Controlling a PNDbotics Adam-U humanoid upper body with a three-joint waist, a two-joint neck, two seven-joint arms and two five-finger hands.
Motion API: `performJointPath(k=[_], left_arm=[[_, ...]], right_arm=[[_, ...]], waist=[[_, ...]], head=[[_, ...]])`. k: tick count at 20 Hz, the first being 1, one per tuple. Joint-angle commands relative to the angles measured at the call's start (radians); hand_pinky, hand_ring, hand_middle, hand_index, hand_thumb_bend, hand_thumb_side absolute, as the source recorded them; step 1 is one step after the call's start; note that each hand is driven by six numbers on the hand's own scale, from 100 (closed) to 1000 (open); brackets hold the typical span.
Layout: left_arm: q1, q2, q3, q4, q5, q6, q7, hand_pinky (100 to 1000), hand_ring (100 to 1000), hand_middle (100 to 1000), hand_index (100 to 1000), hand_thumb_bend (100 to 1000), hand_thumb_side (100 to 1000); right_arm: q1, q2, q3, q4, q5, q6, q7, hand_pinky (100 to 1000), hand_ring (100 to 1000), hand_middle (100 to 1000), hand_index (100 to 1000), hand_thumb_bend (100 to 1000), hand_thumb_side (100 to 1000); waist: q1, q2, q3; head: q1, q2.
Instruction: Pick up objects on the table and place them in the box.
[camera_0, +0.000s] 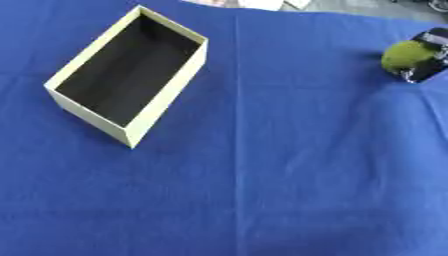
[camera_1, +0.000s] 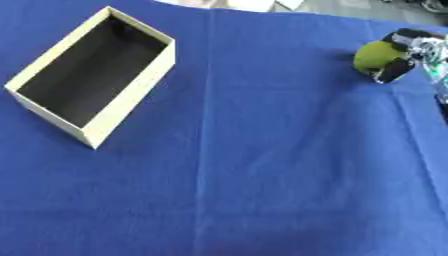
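Overhead, a blue cloth covers the tabletop (camera_0: 289, 165), creased in straight fold lines. Near its far right corner, the robot's right hand (camera_1: 404, 56) has its black fingers curled round a small olive-green ball (camera_1: 376, 55), with one finger over the top and another under it. Whether the ball is lifted or resting on the cloth cannot be told. The left hand is out of sight.

Towards the far left corner sits the box (camera_0: 166, 107), a pale cream rectangular carton with a dark, empty inside. It lies at a slant to the tabletop edges, its long side running from far right to near left. Box and ball are well apart, with bare cloth between them.

Likely risks: the ball is round and only partly wrapped, so it could slip out during the long carry across and roll off the right edge. Since the box is slanted and its opening narrow, a release made too early could bounce the ball off the near rim. A low carry might nudge the light box aside.

Nothing stands in the way between ball and box. Pale paper-like items (camera_0: 262, 4) show beyond the far edge.
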Motion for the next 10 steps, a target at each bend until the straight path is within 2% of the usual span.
performJointPath(k=[1,6,10], left_arm=[[-0.002,0.026,0.011,-0.014,-0.006,-0.012,0.014,720,543,568,586,377,229],[0.005,0.028,0.012,-0.014,-0.009,-0.011,0.017,720,543,568,586,375,231],[0.01,0.029,0.013,-0.014,-0.01,-0.009,0.018,720,543,568,586,373,235]], right_arm=[[0.006,-0.057,0.0,-0.04,-0.045,-0.003,0.001,704,693,561,709,100,100],[0.032,-0.088,-0.01,-0.138,-0.077,-0.013,-0.002,700,678,551,703,100,100],[0.058,-0.114,-0.032,-0.263,-0.108,-0.02,-0.031,688,654,544,691,100,100]], waist=[[0.009,-0.029,-0.004],[0.01,-0.036,-0.014],[0.008,-0.042,-0.022]], head=[[0.005,0.01],[0.012,0.027],[0.017,0.035]])
